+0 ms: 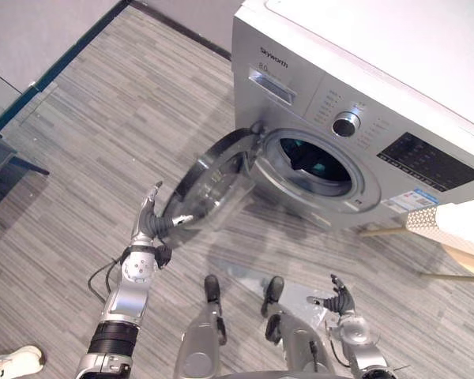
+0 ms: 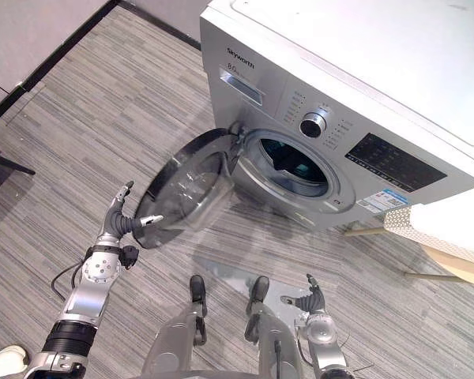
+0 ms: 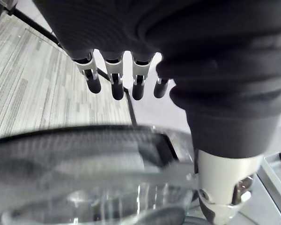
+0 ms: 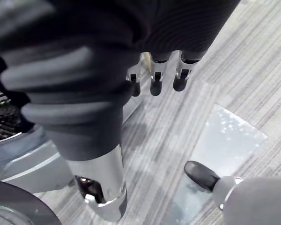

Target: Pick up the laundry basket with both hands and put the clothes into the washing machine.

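The right hand [image 1: 344, 304] hangs low, nearest the robot, over the floor, its fingers [image 4: 154, 79] straight and apart, holding nothing. The left hand [image 1: 146, 217] is raised at the outer rim of the washer door [image 1: 209, 185], fingers [image 3: 114, 82] straight and spread with the thumb [image 3: 222, 187] apart from them, the glass bowl of the door just below; whether the hand touches the rim I cannot tell. The door stands swung wide open. Behind it the washer [image 1: 363, 87] shows its drum [image 1: 320, 162], where something dark lies inside, too dim to name as clothes. At the right edge a pale perforated thing [image 1: 426, 221], possibly the basket, juts in beside the washer on a light wooden piece [image 1: 466, 264], well apart from both hands; what it holds is hidden. As a judgement: the open door fits either a washer readied for loading or one already filled and about to be closed, and these views do not settle which. The floor [image 1: 103, 118] is grey striped planking with a glossy patch [image 4: 225, 140] near the robot. A dark skirting line [image 1: 63, 63] runs along a pale wall at the far left, and a white shoe [image 1: 12, 363] shows at the lower left corner.
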Motion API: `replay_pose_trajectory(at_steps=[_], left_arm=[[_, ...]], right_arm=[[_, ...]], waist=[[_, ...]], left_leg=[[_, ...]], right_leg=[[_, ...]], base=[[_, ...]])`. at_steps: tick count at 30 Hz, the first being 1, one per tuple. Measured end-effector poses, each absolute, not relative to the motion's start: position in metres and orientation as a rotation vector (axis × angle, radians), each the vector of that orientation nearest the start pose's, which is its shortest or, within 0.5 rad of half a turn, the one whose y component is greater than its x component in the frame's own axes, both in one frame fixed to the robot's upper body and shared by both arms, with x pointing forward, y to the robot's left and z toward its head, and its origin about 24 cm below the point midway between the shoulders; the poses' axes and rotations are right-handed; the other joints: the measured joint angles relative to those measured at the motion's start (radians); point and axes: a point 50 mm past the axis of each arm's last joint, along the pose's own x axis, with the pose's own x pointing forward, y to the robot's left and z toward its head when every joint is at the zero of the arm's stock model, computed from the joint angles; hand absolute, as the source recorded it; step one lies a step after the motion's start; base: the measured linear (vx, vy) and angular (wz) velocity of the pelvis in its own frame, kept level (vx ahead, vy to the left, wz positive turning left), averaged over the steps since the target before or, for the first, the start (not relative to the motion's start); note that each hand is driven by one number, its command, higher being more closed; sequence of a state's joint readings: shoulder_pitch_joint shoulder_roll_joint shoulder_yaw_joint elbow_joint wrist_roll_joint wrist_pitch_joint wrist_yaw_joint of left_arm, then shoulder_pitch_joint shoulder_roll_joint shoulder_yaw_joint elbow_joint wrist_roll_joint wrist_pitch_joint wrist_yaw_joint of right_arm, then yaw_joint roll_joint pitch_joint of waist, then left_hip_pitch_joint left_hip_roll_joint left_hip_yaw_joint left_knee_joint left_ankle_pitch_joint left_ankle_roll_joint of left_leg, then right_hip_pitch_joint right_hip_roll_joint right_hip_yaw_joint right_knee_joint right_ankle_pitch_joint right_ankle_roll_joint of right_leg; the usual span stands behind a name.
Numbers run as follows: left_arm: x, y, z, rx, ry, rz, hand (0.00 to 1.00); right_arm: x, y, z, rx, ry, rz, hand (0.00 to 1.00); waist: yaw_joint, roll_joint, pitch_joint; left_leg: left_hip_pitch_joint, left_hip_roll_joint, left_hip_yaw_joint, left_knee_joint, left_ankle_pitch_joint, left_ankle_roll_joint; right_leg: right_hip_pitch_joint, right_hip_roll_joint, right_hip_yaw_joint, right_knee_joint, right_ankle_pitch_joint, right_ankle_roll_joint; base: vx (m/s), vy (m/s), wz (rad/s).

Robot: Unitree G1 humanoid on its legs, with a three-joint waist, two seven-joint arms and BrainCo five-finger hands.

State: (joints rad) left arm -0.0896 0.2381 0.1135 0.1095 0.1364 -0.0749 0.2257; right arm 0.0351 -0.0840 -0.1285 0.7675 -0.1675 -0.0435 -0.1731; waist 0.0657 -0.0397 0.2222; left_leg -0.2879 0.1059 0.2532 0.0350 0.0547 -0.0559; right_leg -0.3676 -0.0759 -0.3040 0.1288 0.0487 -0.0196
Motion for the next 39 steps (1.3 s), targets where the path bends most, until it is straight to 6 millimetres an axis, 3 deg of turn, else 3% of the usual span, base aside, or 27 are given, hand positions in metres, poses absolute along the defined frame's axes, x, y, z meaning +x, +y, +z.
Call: replay_pose_trajectory(at_steps=[4,7,9,11,13,15,18,21,22,25,27,29,33,39], left_arm=[[0.266,0.217,0.052,0.285,-0.068,0.307,0.0],[0.271,0.197,0.02,0.303,0.073,0.208,0.0],[0.279,0.176,-0.004,0.355,0.192,0.097,0.0],[0.291,0.156,-0.011,0.41,0.238,-0.001,0.0],[0.311,0.137,-0.002,0.476,0.215,-0.073,0.0],[0.343,0.11,0.034,0.533,0.102,-0.135,0.0],[0.366,0.123,0.061,0.57,0.08,-0.049,0.0],[0.39,0.118,0.114,0.6,-0.047,-0.02,0.0],[0.401,0.116,0.152,0.627,-0.14,0.001,0.0],[0.41,0.129,0.195,0.653,-0.232,0.081,0.0],[0.411,0.132,0.192,0.659,-0.219,0.093,0.0],[0.412,0.139,0.204,0.672,-0.243,0.122,0.0],[0.412,0.163,0.221,0.711,-0.276,0.212,0.0],[0.408,0.175,0.221,0.607,-0.309,0.266,0.0]], right_arm=[[0.169,-0.21,-0.115,-0.254,0.751,-0.255,0.0],[0.174,-0.209,-0.112,-0.255,0.732,-0.252,0.0],[0.185,-0.207,-0.104,-0.253,0.685,-0.252,0.0],[0.195,-0.205,-0.097,-0.248,0.649,-0.251,0.0],[0.205,-0.203,-0.088,-0.245,0.599,-0.254,0.0],[0.213,-0.203,-0.077,-0.255,0.539,-0.27,0.0],[0.214,-0.204,-0.069,-0.261,0.493,-0.285,0.0],[0.203,-0.206,-0.068,-0.27,0.479,-0.298,0.0],[0.201,-0.204,-0.067,-0.262,0.474,-0.304,0.0],[0.204,-0.202,-0.063,-0.239,0.439,-0.318,0.0],[0.205,-0.202,-0.06,-0.222,0.418,-0.331,0.0],[0.21,-0.202,-0.05,-0.207,0.358,-0.34,0.0],[0.217,-0.202,-0.034,-0.182,0.268,-0.366,0.0],[0.216,-0.201,-0.036,-0.17,0.277,-0.366,0.0]], waist=[[-0.002,0.0,0.0],[-0.008,0.0,0.0],[-0.028,-0.003,0.002],[-0.037,-0.009,0.012],[-0.056,-0.012,0.037],[-0.081,-0.017,0.057],[-0.102,-0.017,0.079],[-0.113,-0.018,0.101],[-0.123,-0.017,0.116],[-0.146,-0.016,0.128],[-0.138,-0.017,0.139],[-0.138,-0.024,0.161],[-0.136,-0.032,0.183],[-0.139,-0.033,0.183]], left_leg=[[0.003,0.004,0.0,0.0,-0.002,-0.001],[-0.012,0.016,0.009,0.016,-0.01,0.001],[-0.047,0.024,0.027,0.044,-0.015,0.008],[-0.069,0.034,0.063,0.081,-0.032,0.011],[-0.09,0.055,0.101,0.148,-0.067,0.016],[-0.14,0.096,0.155,0.25,-0.131,0.013],[-0.187,0.145,0.21,0.342,-0.191,0.011],[-0.236,0.183,0.257,0.406,-0.234,0.011],[-0.255,0.2,0.274,0.436,-0.249,0.014],[-0.284,0.215,0.302,0.466,-0.267,0.024],[-0.306,0.225,0.325,0.489,-0.283,0.034],[-0.332,0.228,0.328,0.509,-0.293,0.043],[-0.364,0.232,0.343,0.536,-0.311,0.058],[-0.359,0.218,0.325,0.529,-0.304,0.064]], right_leg=[[0.0,0.002,0.002,0.005,0.0,0.0],[-0.01,0.004,0.005,0.006,-0.004,0.006],[-0.043,0.005,0.018,0.011,0.004,0.008],[-0.071,0.012,0.054,0.011,0.019,0.013],[-0.083,0.024,0.092,0.009,0.04,0.006],[-0.127,0.048,0.152,0.009,0.06,0.009],[-0.173,0.078,0.207,0.011,0.073,0.018],[-0.227,0.1,0.251,0.012,0.085,0.022],[-0.245,0.109,0.265,0.01,0.09,0.019],[-0.28,0.115,0.29,0.01,0.104,0.023],[-0.305,0.119,0.308,0.009,0.111,0.031],[-0.323,0.118,0.315,0.003,0.121,0.043],[-0.34,0.116,0.333,-0.03,0.155,0.033],[-0.321,0.1,0.307,-0.028,0.156,0.031]], base=[[-0.04,-0.014,-0.02],[-0.04,-0.03,-0.04],[-0.05,-0.021,-0.16],[-0.04,-0.009,-0.5],[-0.05,-0.012,-0.73],[-0.05,-0.019,-0.88],[-0.02,-0.017,-0.82],[0.06,-0.023,-0.54],[0.09,-0.025,-0.42],[0.11,-0.02,-0.36],[0.1,-0.008,-0.29],[0.05,-0.019,-0.14],[0.0,-0.018,-0.12],[0.0,-0.041,0.12]])
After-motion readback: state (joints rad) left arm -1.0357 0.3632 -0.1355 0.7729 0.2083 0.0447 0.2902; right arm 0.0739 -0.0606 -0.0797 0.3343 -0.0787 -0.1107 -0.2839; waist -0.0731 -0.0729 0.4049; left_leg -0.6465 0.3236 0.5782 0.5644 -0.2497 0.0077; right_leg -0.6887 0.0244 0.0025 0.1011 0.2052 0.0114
